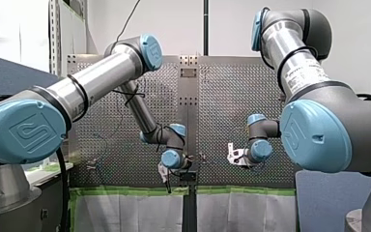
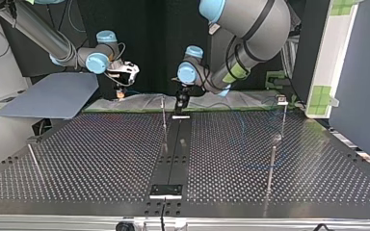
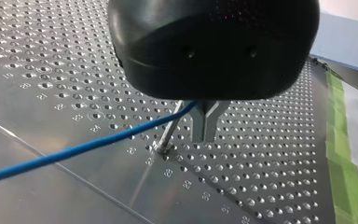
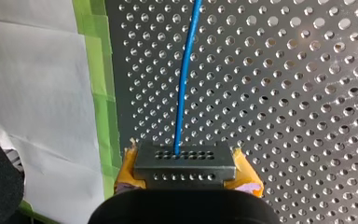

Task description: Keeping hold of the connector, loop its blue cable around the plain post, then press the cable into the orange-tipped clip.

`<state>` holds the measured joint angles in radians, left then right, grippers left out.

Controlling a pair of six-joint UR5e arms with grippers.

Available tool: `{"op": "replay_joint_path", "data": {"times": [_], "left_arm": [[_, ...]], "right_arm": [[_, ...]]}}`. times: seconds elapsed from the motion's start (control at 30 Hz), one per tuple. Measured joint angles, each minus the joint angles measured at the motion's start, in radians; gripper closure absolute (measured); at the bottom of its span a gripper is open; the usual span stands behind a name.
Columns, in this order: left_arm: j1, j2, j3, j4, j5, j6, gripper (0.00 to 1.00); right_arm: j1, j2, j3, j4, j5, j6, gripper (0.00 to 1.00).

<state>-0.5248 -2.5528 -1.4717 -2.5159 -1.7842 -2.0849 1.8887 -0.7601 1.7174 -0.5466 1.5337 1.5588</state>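
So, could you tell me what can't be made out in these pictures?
Which post has the orange tip: too small in the top and front views.
Where the cable goes at my left hand: left wrist view, its black body covers it.
The back of the connector: right wrist view, my right hand and the picture's edge hide it.
The cable's path between the hands: top view, too thin to follow.

Top view: thin post [image 2: 164, 115] stands just beside my left gripper [image 2: 179, 109], w/ blue cable [image 3: 74, 150] strung alongside. Far-right post [image 2: 283, 120], near-right post [image 2: 271, 168], left rod [image 2: 33, 161]; surface [image 2: 101, 159] btwn them open.
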Motion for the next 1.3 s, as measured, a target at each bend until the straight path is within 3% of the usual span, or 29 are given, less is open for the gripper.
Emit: {"op": "replay_joint_path", "data": {"times": [0.4,0.67,0.93,1.3], "left_arm": [[0.022,-0.002,0.02,0.007,0.019,-0.007,0.99],[0.035,-0.002,0.063,-0.032,0.034,-0.006,0.99],[0.047,-0.002,0.117,-0.085,0.029,0.013,0.99],[0.064,-0.003,0.139,-0.095,0.015,0.019,0.99]], "right_arm": [[-0.009,0.001,-0.025,0.015,0.012,0.0,1.0],[-0.02,0.001,-0.049,0.028,0.013,0.001,1.0],[-0.033,0.002,-0.075,0.037,0.011,0.001,1.0],[-0.056,0.008,-0.122,0.046,0.001,0.002,1.0]]}}
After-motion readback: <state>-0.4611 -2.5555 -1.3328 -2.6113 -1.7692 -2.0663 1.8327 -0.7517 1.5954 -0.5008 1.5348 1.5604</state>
